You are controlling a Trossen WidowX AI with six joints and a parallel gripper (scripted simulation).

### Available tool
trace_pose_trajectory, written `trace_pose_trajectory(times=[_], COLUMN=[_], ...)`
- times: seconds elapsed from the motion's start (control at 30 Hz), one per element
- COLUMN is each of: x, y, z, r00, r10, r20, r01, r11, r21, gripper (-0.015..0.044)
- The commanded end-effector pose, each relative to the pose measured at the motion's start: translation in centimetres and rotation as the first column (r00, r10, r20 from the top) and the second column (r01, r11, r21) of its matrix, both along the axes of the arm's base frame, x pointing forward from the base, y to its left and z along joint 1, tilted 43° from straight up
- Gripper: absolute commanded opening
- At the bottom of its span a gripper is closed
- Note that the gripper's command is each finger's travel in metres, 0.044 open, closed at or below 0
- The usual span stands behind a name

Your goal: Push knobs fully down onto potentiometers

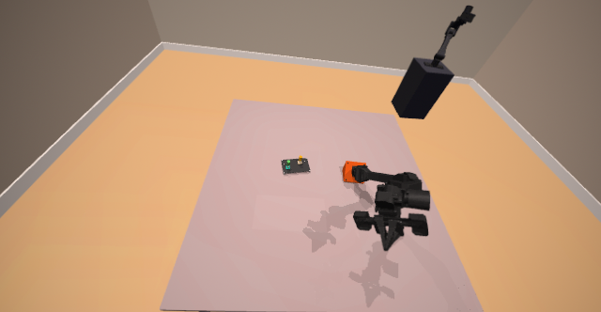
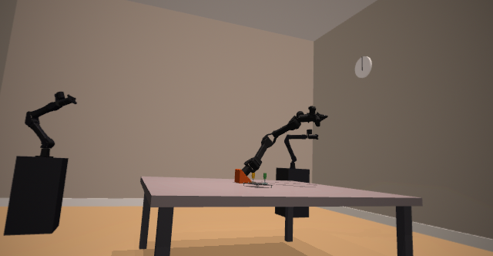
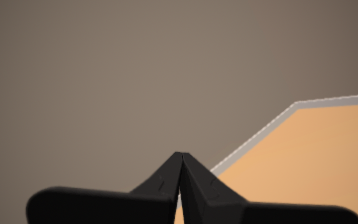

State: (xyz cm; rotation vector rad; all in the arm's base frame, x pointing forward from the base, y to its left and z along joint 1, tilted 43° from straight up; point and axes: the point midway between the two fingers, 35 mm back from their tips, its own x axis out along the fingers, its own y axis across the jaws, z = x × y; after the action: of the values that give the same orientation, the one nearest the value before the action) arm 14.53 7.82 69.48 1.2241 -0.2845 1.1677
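- While the gripper (image 1: 386,248) (image 2: 326,116) (image 3: 180,159) is up high, the circuit board (image 1: 295,167) (image 2: 257,183) sits on the table (image 1: 235,265) (image 2: 285,201). From the top, it is left of the middle and closer to the far edge than the near one.
- On the board, the green knob (image 1: 288,162) (image 2: 264,176) is at the left, and the orange knob (image 1: 300,157) (image 2: 253,175) is to its right. Both stick up past the board, with a thin bit showing under each. I can't tell just how far down they go.
- Just right of the board, with a strip of pink table between them, is the orange base (image 1: 347,179) (image 2: 237,176) of the black arm (image 1: 382,176) (image 2: 265,145).
- The gripper is shut tight on nothing, tips together. From the top, it shows at the near right, well apart from the board, with open air around its tips.
- Past the table's edges is the orange floor (image 1: 113,171) (image 2: 96,225) (image 3: 305,155), and a round clock (image 2: 363,67) hangs on the right wall in the side view.
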Motion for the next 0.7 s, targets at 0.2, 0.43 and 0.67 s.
trace_pose_trajectory(times=[0.2, 0.43, 0.67], x=[6.6, 12.6, 17.7], y=[-2.5, -4.3, -7.6], z=[-2.2, -5.6, -9.4], r00=[0.974, 0.936, 0.856], r10=[-0.198, -0.225, -0.335], r20=[-0.108, -0.271, -0.394], r01=[0.197, 0.231, 0.346], r11=[0.98, 0.973, 0.937], r21=[-0.016, -0.01, -0.043], gripper=[0.0, 0.0, 0.0])
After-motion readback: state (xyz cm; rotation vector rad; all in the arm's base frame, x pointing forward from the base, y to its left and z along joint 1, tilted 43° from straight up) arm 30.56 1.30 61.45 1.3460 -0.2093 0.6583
